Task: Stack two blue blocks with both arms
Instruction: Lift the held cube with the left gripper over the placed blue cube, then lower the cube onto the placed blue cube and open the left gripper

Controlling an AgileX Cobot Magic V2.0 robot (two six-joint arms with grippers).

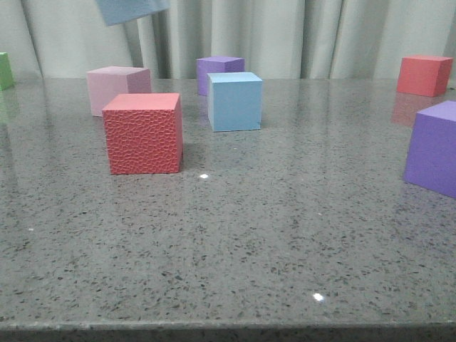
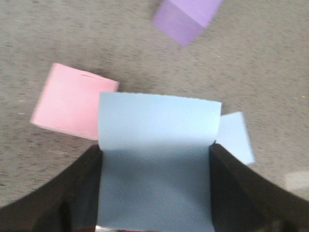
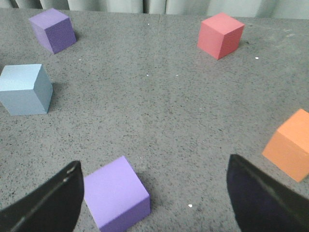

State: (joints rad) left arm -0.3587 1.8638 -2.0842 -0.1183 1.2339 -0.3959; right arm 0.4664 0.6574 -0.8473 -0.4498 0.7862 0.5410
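Note:
One blue block [image 1: 235,102] stands on the grey table, right of the table's middle. The other blue block [image 1: 130,8] hangs high above the table's left, cut off by the top edge of the front view. In the left wrist view my left gripper [image 2: 155,147] is shut on this held blue block [image 2: 157,135], dark fingers [image 2: 72,193] against both of its sides. The table's blue block [image 2: 236,137] peeks out from behind it. My right gripper [image 3: 154,164] is open and empty, high over the table, with a purple cube [image 3: 116,195] by one finger. The table's blue block [image 3: 25,89] lies well beyond it.
A red pebbly cube [image 1: 143,133] and a pink cube [image 1: 116,87] stand left of the blue block, and a purple cube [image 1: 219,70] behind it. Another purple cube [image 1: 434,146] and a red cube [image 1: 423,74] are on the right. An orange cube [image 3: 289,145] lies near my right gripper.

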